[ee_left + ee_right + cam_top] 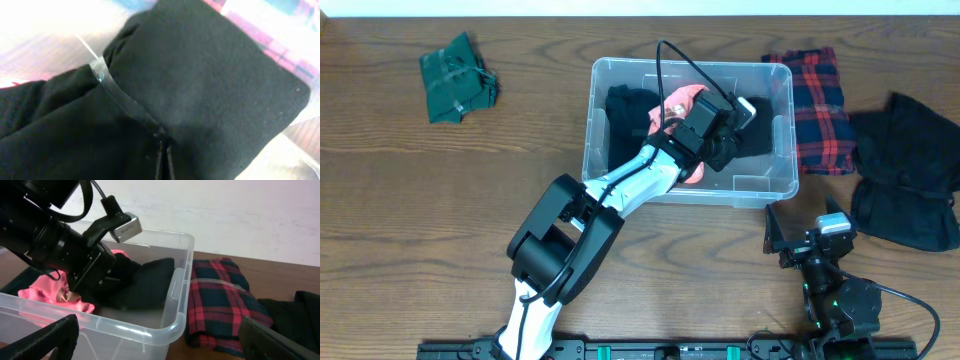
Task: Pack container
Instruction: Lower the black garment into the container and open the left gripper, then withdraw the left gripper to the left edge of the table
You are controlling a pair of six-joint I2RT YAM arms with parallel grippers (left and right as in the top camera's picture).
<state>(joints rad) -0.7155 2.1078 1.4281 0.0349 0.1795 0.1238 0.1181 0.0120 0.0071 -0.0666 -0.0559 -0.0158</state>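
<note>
Pinching black garment (210, 90) inside the container (592, 110), left hand (164, 157) clenched; right hand (803, 228) released.

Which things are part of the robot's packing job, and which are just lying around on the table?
For the job:
container
black cloth inside it, pinched by the shut left pincer
pink cloth inside it

Lying about, outside the container (maybe packed later):
green cloth
red checked cloth
black heap
right pincer, open and holding nothing
</note>
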